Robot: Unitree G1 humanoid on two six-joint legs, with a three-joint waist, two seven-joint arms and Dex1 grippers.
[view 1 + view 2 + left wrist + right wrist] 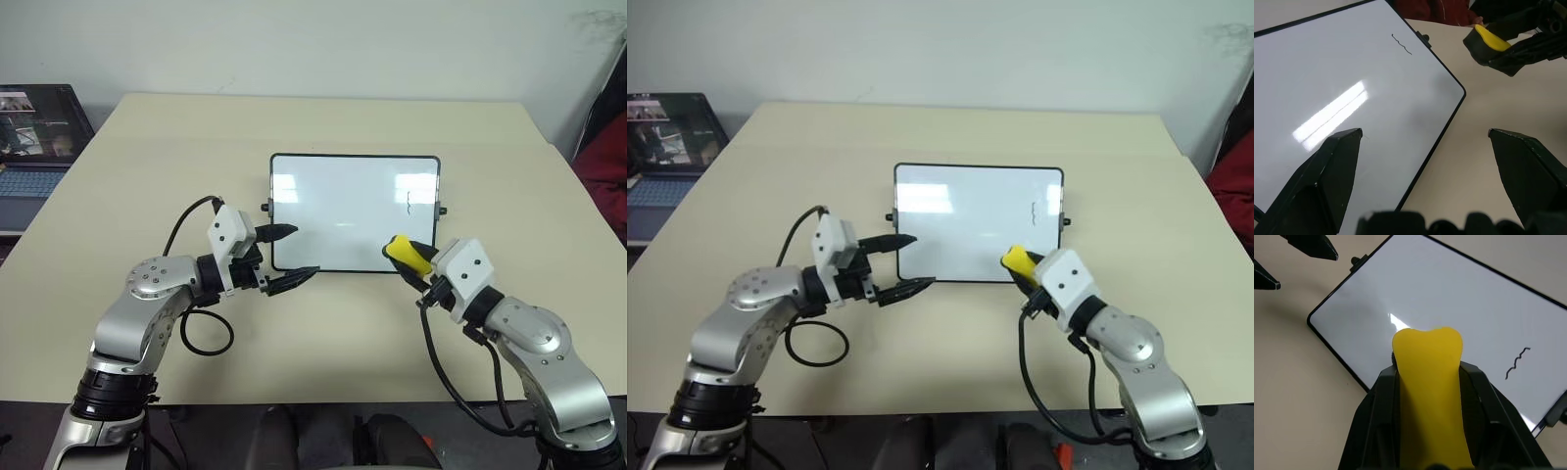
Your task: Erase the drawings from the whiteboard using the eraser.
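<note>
The whiteboard [343, 211] stands tilted in the middle of the table, black-framed and glossy. One thin black squiggle of the drawings [406, 201] shows near its right end, also visible in the right wrist view [1517, 363]. My right gripper [411, 257] is shut on the yellow eraser [404, 251], which hovers over the board's near right corner. At the board's near left corner my left gripper [286, 257] stands open, one finger over the board, the other over the table, nothing between them.
An open laptop [34, 132] sits on a side surface at the far left. A dark red object [602, 166] stands off the table's right edge. Black cables hang from both wrists over the near table.
</note>
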